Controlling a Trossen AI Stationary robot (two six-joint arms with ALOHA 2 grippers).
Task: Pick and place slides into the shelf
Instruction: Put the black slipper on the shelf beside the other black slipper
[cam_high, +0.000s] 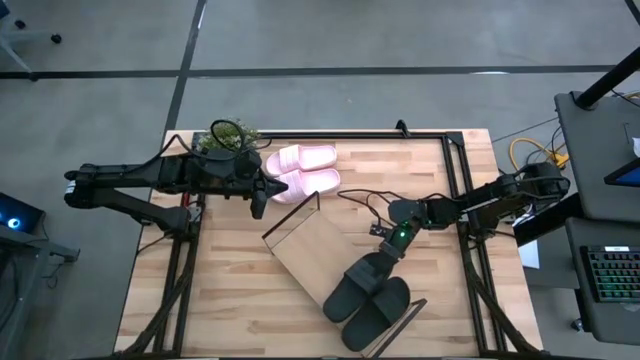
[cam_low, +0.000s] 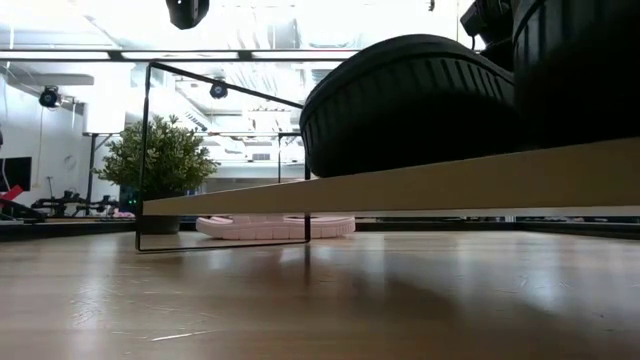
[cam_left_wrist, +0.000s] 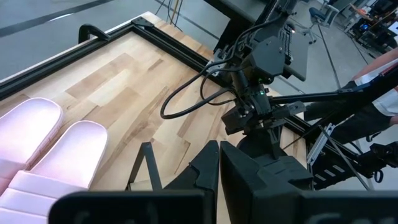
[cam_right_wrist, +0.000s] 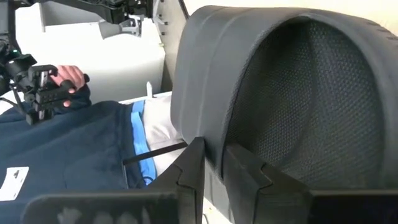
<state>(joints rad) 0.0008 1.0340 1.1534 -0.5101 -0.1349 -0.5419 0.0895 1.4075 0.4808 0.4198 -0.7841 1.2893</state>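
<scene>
Though matte, ribbed black slides (cam_high: 368, 296)

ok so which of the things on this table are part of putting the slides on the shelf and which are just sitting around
Part of the job:
- black slides, on the shelf
- pink slides, on the tabletop
- shelf
- right gripper, at a black slide's strap
- left gripper, waiting beside the pink slides

Just sitting around:
- potted plant
- keyboard

No lettering, brand, number or sign can be read anywhere in these views. A small white tag (cam_right_wrist: 13, 180) on dark blue cloth in the right wrist view carries marks too faint to make out. The keyboard (cam_high: 612, 275) at the right edge shows keys, their legends too small to read.
</scene>
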